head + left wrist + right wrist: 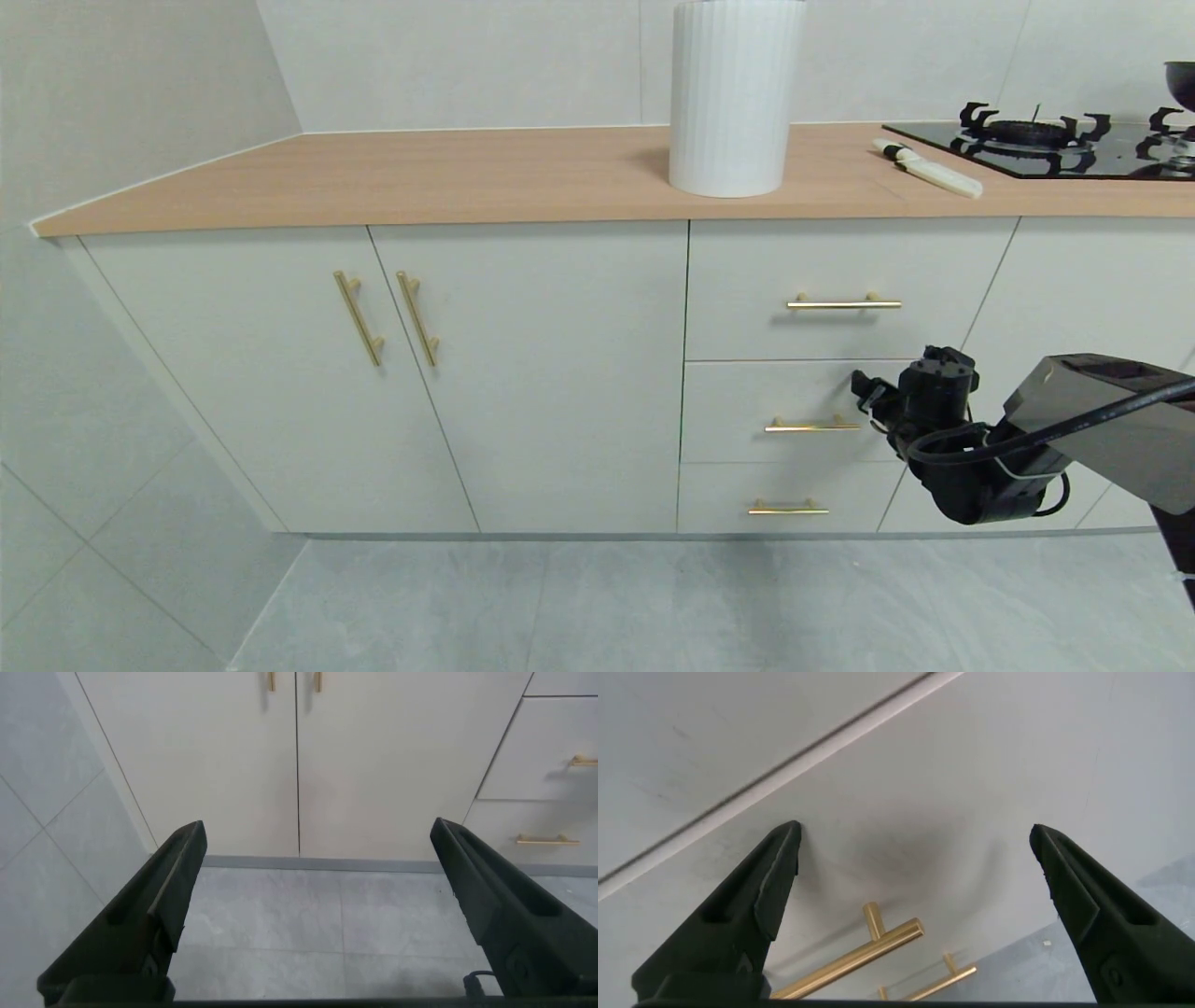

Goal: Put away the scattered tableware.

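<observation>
I see the counter (420,177) with a tall white canister (736,93) at 12 o'clock. My right gripper (864,390), at 4 o'clock, is spread wide and empty just before the middle drawer handle (812,427). My left gripper (318,835) is likewise wide and empty, above the floor. The knife (927,168) lies at 2 o'clock. I judge it light, stiff and slick, so I'd pinch across its handle.

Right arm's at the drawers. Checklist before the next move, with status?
1. Right gripper open: ok.
2. Middle drawer handle between its fingers: not ok, not yet around it.
3. Drawers shut, fronts unobstructed: ok.
4. Left gripper open and empty, low by the cabinet doors: ok.
5. Knife in sight on the countertop: ok.
6. Room inside the drawer: cannot tell.
</observation>
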Tool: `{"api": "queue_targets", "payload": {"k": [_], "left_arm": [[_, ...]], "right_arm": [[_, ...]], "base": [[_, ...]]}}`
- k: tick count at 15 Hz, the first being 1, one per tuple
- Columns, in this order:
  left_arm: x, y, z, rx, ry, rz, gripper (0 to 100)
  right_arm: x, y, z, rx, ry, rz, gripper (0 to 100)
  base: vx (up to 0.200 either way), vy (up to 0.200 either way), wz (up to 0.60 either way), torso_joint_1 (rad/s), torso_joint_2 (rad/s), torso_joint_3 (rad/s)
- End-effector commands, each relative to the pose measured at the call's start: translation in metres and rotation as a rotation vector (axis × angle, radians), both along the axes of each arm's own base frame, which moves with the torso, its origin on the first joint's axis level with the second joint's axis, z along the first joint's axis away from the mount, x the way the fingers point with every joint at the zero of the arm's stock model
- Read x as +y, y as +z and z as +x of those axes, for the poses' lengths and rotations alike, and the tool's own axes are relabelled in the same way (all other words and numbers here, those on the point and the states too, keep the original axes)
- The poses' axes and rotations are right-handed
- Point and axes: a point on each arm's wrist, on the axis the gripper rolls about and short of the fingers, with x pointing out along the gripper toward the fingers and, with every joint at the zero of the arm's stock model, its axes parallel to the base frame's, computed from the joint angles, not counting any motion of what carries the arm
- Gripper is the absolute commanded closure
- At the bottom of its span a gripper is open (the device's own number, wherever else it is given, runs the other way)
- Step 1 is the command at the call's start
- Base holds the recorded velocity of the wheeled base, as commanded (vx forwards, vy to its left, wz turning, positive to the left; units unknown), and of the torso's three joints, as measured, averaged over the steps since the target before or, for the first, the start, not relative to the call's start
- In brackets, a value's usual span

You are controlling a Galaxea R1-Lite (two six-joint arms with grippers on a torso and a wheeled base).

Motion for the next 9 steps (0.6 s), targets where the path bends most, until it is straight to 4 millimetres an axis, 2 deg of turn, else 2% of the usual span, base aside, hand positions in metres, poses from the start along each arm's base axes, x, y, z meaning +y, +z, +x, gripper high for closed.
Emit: {"api": "queue_targets", "payload": {"k": [1,9], "left_arm": [[0.0,0.0,0.0,0.0,-0.001,0.0,0],[0.0,-0.0001,0.0,0.001,-0.001,0.0,0]], "right_arm": [[0.0004,-0.0002,0.0003,-0.002,0.001,0.0,0],[0.0009,0.0034,0.0043,0.002,0.007,0.001,0]], "base": [[0.0,0.0,0.0,0.0,0.0,0.0],[0.0,0.0,0.0,0.0,0.0,0.0]]}}
